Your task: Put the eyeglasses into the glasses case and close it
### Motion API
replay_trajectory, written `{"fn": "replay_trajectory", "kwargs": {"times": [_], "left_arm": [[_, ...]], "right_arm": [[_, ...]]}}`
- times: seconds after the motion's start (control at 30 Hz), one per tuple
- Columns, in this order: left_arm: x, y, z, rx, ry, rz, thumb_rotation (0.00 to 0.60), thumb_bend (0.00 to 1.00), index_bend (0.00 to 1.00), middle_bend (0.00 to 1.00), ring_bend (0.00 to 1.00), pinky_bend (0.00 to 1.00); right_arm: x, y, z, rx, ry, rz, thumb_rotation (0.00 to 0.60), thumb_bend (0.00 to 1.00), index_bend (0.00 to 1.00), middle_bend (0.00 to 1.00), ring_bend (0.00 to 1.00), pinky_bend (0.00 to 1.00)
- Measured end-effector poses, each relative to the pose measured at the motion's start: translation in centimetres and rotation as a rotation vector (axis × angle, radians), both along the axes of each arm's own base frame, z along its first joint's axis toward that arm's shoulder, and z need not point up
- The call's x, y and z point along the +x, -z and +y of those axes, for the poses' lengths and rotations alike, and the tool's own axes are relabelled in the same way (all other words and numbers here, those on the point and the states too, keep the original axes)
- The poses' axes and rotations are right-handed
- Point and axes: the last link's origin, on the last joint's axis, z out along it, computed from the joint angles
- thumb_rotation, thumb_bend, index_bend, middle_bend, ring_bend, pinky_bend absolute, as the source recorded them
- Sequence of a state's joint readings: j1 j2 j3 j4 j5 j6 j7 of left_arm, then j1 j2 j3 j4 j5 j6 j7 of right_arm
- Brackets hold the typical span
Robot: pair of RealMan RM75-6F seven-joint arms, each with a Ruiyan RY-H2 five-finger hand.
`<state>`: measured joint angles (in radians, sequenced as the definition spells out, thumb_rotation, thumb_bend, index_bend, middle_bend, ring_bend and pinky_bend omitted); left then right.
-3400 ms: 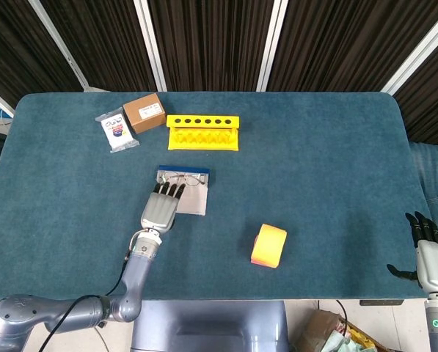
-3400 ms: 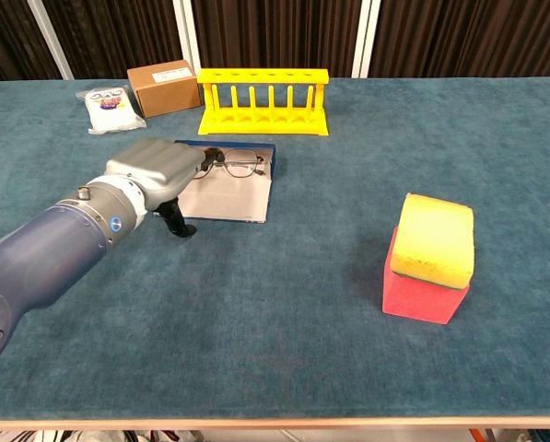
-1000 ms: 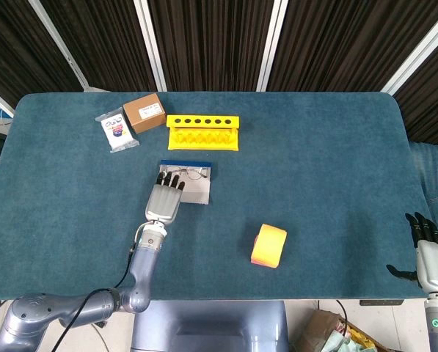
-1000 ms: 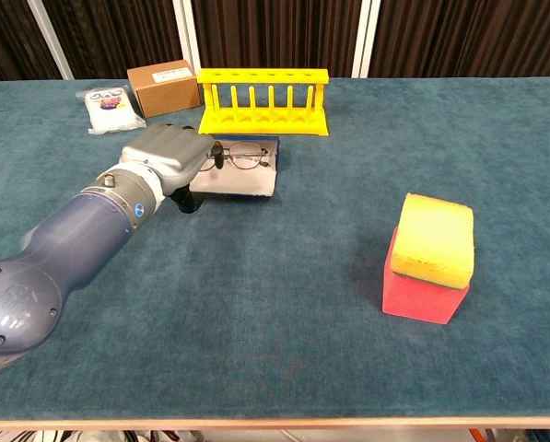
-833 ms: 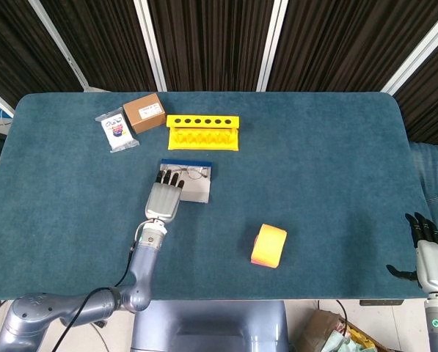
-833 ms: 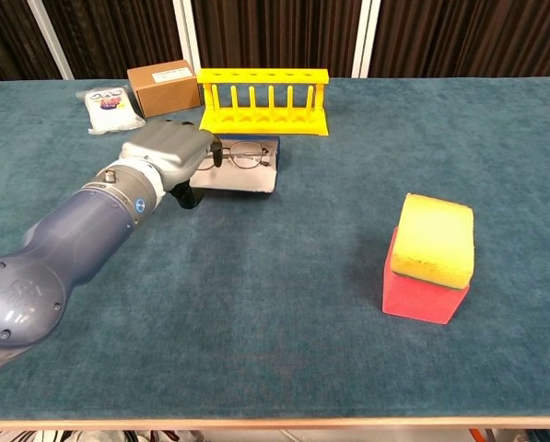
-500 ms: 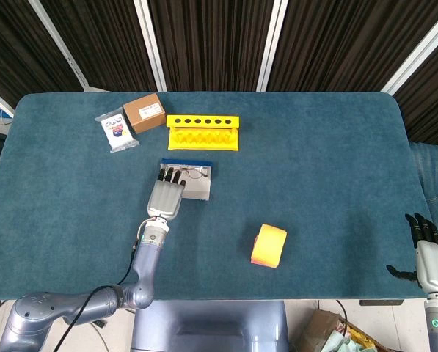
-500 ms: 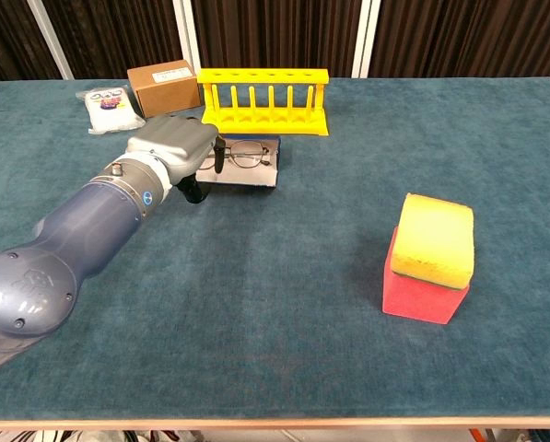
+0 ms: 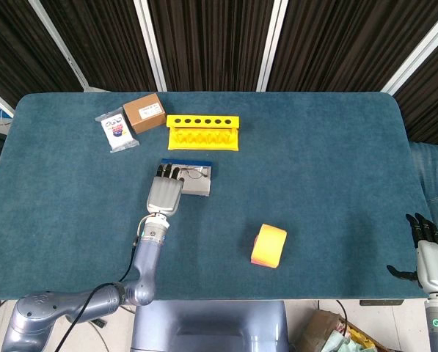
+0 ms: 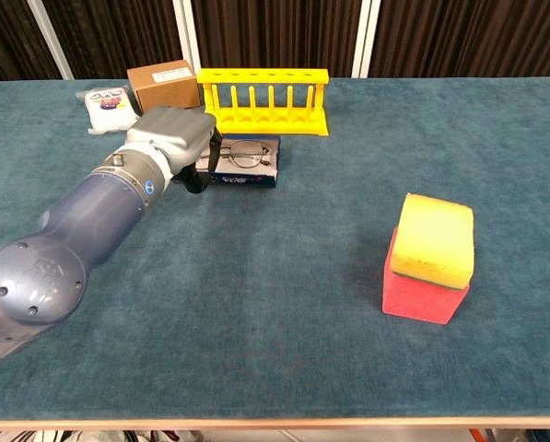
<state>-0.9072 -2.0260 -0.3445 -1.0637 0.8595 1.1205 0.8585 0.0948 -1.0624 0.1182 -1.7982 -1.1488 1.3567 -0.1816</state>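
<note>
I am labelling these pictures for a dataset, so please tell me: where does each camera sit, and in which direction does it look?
Head view: high above the near table edge, looking down; shows the left hand on the glasses case and the right hand off the table.
Chest view: low at the near edge, looking across; shows the left arm only.
Both share the case, eyeglasses, yellow rack, sponge.

Your left hand [image 10: 176, 136] hides the glasses case's [image 10: 252, 169] left end; beyond its fingers [image 9: 167, 173], the eyeglasses' [image 10: 245, 154] left temple disappears.
</note>
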Motion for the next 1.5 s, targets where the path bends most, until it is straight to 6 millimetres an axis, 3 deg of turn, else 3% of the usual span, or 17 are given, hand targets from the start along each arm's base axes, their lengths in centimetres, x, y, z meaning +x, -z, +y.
{"fn": "replay_trajectory", "kwargs": {"times": [0.53, 1.5], "left_arm": [[-0.3, 0.1, 1.6, 0.023, -0.025, 0.021, 0.6, 0.42, 0.48, 0.21, 0.07, 0.13], [-0.7, 0.0, 1.6, 0.039, -0.027, -0.002, 0.6, 0.46, 0.54, 0.24, 0.07, 0.13]], "right_arm": [[0.1, 0.1, -0.1, 0.004, 0.002, 0.0, 0.6, 0.0, 0.0, 0.0, 0.0, 0.21], [0.1, 0.3, -0.3, 0.015, 0.011, 0.007, 0.6, 0.0, 0.0, 0.0, 0.0, 0.21]]}}
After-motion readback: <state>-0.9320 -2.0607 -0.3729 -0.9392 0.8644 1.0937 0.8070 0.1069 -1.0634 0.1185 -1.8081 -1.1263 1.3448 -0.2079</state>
